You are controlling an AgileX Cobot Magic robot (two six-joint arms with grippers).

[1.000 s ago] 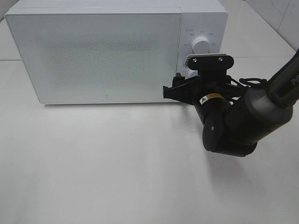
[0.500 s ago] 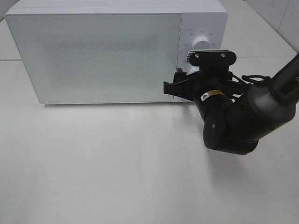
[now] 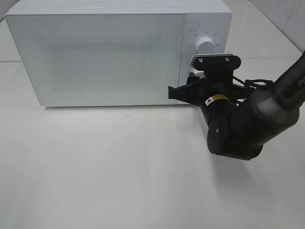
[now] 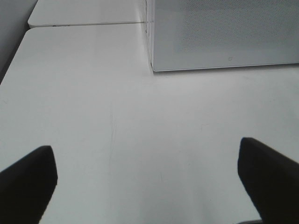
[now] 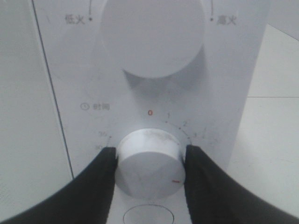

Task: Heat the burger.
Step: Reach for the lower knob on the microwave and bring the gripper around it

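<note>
Hanging over the smooth, matte white counter [image 4: 93,93], the left gripper [image 4: 145,156] has its dull black jaws spread wide with nothing between them. Rightward stands a boxy white microwave oven [image 3: 119,5], its flat door [image 3: 95,57] shut and frosted with a fine speckled grain. The burger shows in no view, and I cannot tell whether it sits behind that door. On the glossy control panel [image 5: 224,93], a large plain round dial [image 5: 152,32] sits above a smaller scuffed white timer knob [image 5: 149,170]. The right gripper [image 5: 147,156] presses its rounded black jaws against both sides of that knob.
</note>
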